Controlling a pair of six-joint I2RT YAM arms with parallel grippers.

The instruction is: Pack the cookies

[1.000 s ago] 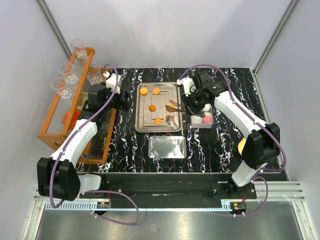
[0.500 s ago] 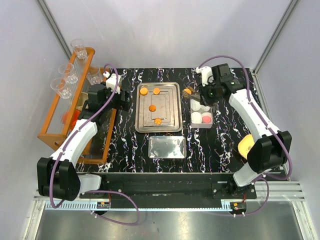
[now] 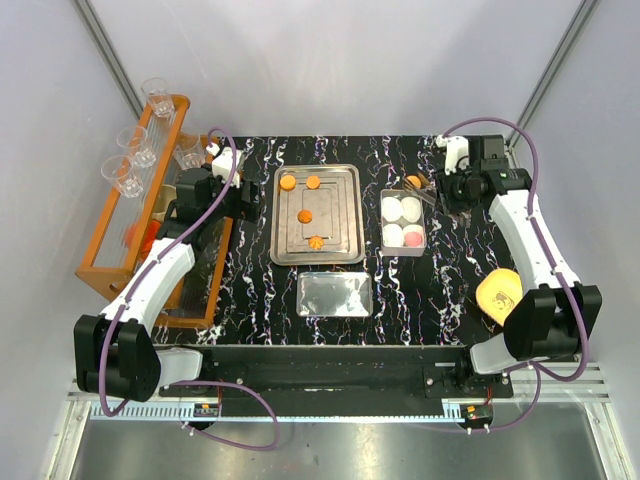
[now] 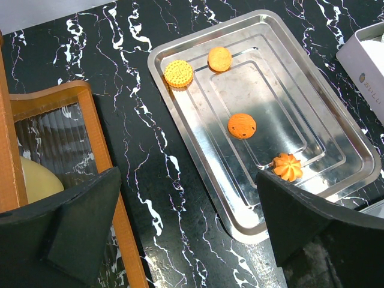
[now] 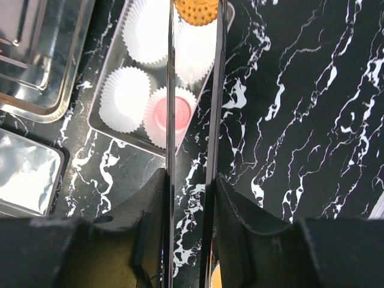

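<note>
**Cookie carried in tongs at the box's far edge**

From above, the right gripper (image 3: 438, 186) is seen clamped on tongs (image 3: 425, 187) that pinch an orange cookie (image 3: 414, 181) at the far edge of the box (image 3: 384, 222); four cookies (image 3: 306, 216) lie on the tray (image 3: 335, 200) to its left. In the left wrist view, the left gripper (image 4: 189, 210) is spread wide beside that tray. In the right wrist view, a pink cookie (image 5: 159, 114) is seated in a paper cup (image 5: 150, 129).

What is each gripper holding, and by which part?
The right gripper clamps metal tongs near their rear end; their tips pinch a round orange cookie by its edges. The left gripper holds nothing.
</note>
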